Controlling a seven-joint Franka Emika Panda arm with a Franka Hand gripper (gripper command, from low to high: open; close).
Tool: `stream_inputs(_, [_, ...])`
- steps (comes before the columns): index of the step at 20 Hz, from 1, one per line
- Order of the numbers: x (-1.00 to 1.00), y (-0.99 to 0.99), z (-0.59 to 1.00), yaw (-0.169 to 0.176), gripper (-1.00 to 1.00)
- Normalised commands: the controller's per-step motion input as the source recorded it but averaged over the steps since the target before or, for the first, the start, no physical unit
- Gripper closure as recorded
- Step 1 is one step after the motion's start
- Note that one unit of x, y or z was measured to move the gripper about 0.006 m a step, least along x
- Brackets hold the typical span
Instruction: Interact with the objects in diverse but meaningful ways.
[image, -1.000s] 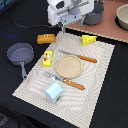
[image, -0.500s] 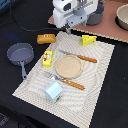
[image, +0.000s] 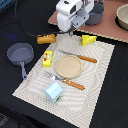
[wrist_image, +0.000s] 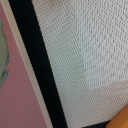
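Sinking slightly since half a second ago, the arm's white head has drifted toward the top centre of the exterior view, while nothing on the mat has shifted. The gripper (image: 71, 33) hangs just under that white housing, above the mat's upper edge; whether its fingers are spread or pressed together I cannot tell, and the wrist view shows only woven cloth, a black strip, a pink surface, a greenish shape at the left edge and an orange-tan corner.

Nearest the gripper, the bread loaf (image: 46, 38) lies left of it, off the placemat (image: 97, 70), and the cheese wedge (image: 89, 40) sits to its right on the mat's upper corner. Further out are the yellow box (image: 47, 58) beside the round plate (image: 67, 66), and the milk carton (image: 53, 92) near the lower edge. A knife (image: 80, 56) and fork (image: 65, 81) flank the plate; a grey pan (image: 20, 54) rests at far left.

Whichever food is chosen, probably loaf or cheese, the approach looks best made by centring over it first, then descending straight, gripping across its narrow side.
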Motion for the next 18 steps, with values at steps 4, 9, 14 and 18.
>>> stream_inputs(4, [0.49, -0.01, 0.18, 0.092, -1.0])
stream_inputs(9, [0.71, -0.03, 0.32, 0.026, -1.0])
stream_inputs(14, [0.83, -0.05, 0.33, -0.014, -1.0])
stream_inputs(18, [0.86, -0.09, 0.27, -0.003, -1.0])
